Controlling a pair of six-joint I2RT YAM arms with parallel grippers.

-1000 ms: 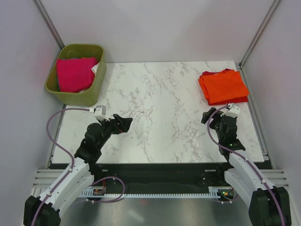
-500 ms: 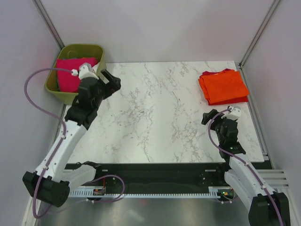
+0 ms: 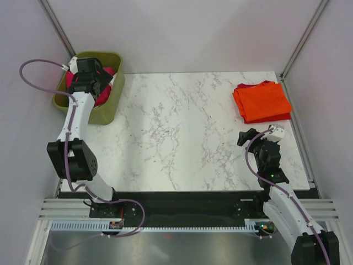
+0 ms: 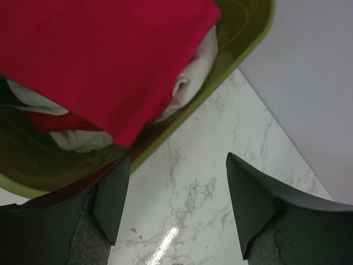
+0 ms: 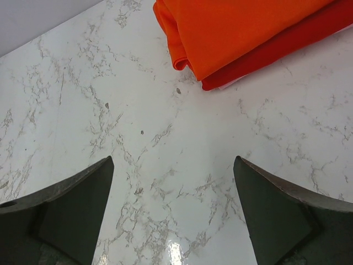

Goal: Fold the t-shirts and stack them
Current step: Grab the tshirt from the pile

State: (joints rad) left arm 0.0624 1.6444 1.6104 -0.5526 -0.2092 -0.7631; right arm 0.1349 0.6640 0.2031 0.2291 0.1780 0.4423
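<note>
Left arm has swung from bench to basket — next shirt.
Left fingers hang open above the pink shirt; right fingers open near the 2 stacked shirts.

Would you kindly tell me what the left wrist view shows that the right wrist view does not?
Only the left wrist view shows the magenta-pink shirt lying over white cloth in the olive-green basket. Only the right wrist view shows the folded orange shirt stacked on the red shirt. Both show the marble table, and each shows its own dark pair spread apart, holding nothing: the left fingers by the basket's edge, the right fingers short of the stack.
</note>
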